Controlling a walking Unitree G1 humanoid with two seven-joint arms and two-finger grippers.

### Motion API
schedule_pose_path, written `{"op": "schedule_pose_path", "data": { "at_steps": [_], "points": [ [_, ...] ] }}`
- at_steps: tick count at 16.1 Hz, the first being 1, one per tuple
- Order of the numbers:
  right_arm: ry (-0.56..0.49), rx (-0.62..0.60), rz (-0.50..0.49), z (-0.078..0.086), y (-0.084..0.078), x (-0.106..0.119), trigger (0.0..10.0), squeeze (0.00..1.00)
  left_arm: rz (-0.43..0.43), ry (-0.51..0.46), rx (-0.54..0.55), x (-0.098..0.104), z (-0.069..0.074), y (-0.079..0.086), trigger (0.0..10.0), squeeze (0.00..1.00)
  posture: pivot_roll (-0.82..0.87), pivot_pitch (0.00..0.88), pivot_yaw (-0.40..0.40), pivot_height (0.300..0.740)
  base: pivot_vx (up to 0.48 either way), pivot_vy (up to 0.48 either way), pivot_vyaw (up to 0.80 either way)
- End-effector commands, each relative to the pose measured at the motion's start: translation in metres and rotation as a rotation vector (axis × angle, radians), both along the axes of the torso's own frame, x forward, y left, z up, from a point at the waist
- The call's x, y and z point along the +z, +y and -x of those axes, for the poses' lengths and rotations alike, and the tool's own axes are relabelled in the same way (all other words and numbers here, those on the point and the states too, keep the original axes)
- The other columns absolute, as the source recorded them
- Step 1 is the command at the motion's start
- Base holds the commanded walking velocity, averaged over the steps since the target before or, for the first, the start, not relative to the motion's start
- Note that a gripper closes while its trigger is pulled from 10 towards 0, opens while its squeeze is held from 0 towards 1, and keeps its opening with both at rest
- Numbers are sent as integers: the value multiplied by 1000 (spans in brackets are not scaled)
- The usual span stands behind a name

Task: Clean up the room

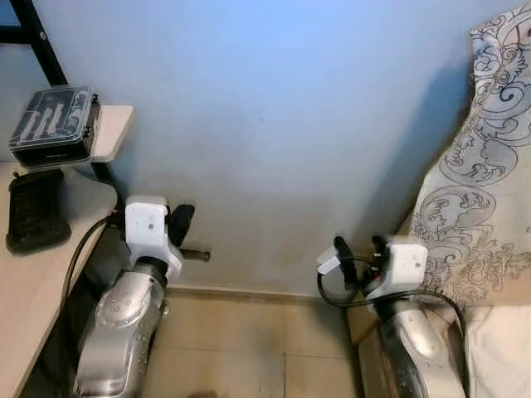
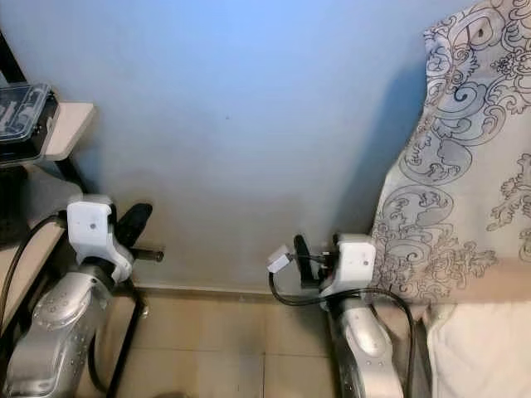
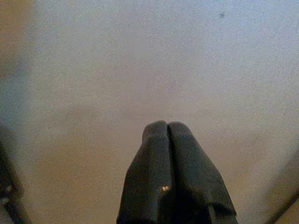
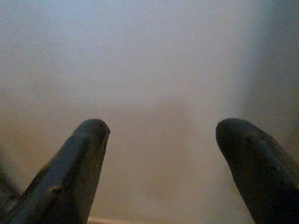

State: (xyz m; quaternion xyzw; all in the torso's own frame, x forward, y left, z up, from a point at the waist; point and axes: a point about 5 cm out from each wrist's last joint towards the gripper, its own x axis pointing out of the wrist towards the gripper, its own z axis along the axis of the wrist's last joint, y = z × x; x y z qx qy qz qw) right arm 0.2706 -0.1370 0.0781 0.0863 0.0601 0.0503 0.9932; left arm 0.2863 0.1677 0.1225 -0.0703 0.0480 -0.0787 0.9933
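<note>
Both our grippers face wall: left gripper closed empty, right gripper wide open. Plastic box on shelf looks light, rigid; grab its sides.

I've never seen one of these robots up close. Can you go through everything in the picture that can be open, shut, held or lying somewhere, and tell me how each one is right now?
left gripper: fingers pressed shut, holding nothing, facing the wall.
right gripper: fingers spread open, holding nothing, facing the wall.
clear plastic case: lid closed, resting on the small shelf.
black object: lying flat on the desk.
patterned bedspread: draped over the bed's side.
</note>
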Motion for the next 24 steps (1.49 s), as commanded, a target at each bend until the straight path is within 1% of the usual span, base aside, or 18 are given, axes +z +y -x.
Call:
{"op": "schedule_pose_path", "data": {
  "at_steps": [1, 3, 6, 7, 8, 9, 10, 11, 12, 13, 14, 15, 16, 17, 19, 20, 22, 24],
  "points": [
    [-79, -10, 16, -14, 9, 23, 10000, 0, 5, -21, -74, 8, -10, -13, 10000, 0, -26, 0, -5, 740, 0, 0, 0],
    [-86, -21, 22, -16, 6, 22, 10000, 0, -61, -31, -112, 8, -14, -16, 10000, 0, -24, 0, -5, 740, 0, 0, 0],
    [-75, -31, 24, -18, 6, 23, 10000, 0, -61, -19, -121, 5, -14, -15, 10000, 0, -19, 0, -7, 740, 0, 0, 0],
    [-68, -33, 27, -14, 5, 22, 10000, 0, -58, -15, -121, 4, -12, -14, 10000, 0, -16, 0, -6, 740, 0, 0, 0],
    [-70, -26, 55, -4, 3, 22, 10000, 0, -64, -24, -131, 4, -4, -10, 10000, 0, -16, 0, -9, 740, 0, 0, 0],
    [-79, -9, 100, 12, -2, 20, 10000, 0, -85, -48, -140, 4, 11, -4, 10000, 0, -15, 0, -9, 740, 0, 0, 0],
    [-65, -20, 98, 27, -10, 17, 10000, 0, -99, -73, -137, 7, 23, 2, 10000, 0, -18, 0, -11, 740, 0, 0, 0],
    [-56, -52, 118, 39, -24, 12, 10000, 0, -115, -147, -142, 14, 33, 6, 10000, 0, -20, 0, -15, 740, 0, 0, 0],
    [-45, -77, 118, 44, -32, 6, 10000, 0, -181, -136, -125, -1, 37, 12, 10000, 0, -23, 0, -12, 740, 0, 0, 0],
    [-31, -102, 104, 42, -36, 0, 10000, 0, -130, -85, -73, -15, 34, 14, 10000, 0, -32, 0, -17, 740, 0, 0, 0],
    [-21, -126, 76, 39, -37, -2, 10000, 0, -91, -88, -82, -12, 30, 8, 10000, 0, -23, 0, -17, 740, 0, 0, 0],
    [-25, -106, 65, 36, -31, 1, 10000, 0, -107, -116, -135, -2, 28, 0, 10000, 0, -22, 0, -14, 740, 0, 0, 0],
    [-34, -82, 77, 35, -27, 4, 10000, 0, -122, -109, -145, -2, 28, -1, 10000, 0, -23, 0, -11, 740, 0, 0, 0],
    [-37, -72, 76, 33, -24, 6, 10000, 0, -138, -96, -141, -2, 26, 0, 10000, 0, -23, 0, -10, 740, 0, 0, 0],
    [-44, -63, 78, 29, -21, 7, 10000, 0, -122, -112, -157, 2, 24, -4, 10000, 0, -20, 0, -4, 740, 0, 0, 0],
    [-53, -51, 77, 21, -16, 7, 10000, 0, -153, -138, -183, 5, 18, -11, 10000, 0, -17, 0, -3, 740, 0, 0, 0],
    [-64, -35, 73, 14, -12, 11, 10000, 0, -149, -146, -184, 10, 13, -13, 10000, 0, -16, 0, -5, 740, 0, 0, 0],
    [-64, -27, 78, 10, -11, 11, 10000, 0, -154, -151, -178, 13, 9, -14, 10000, 0, -15, 0, -5, 740, 0, 0, 0]
  ]
}}
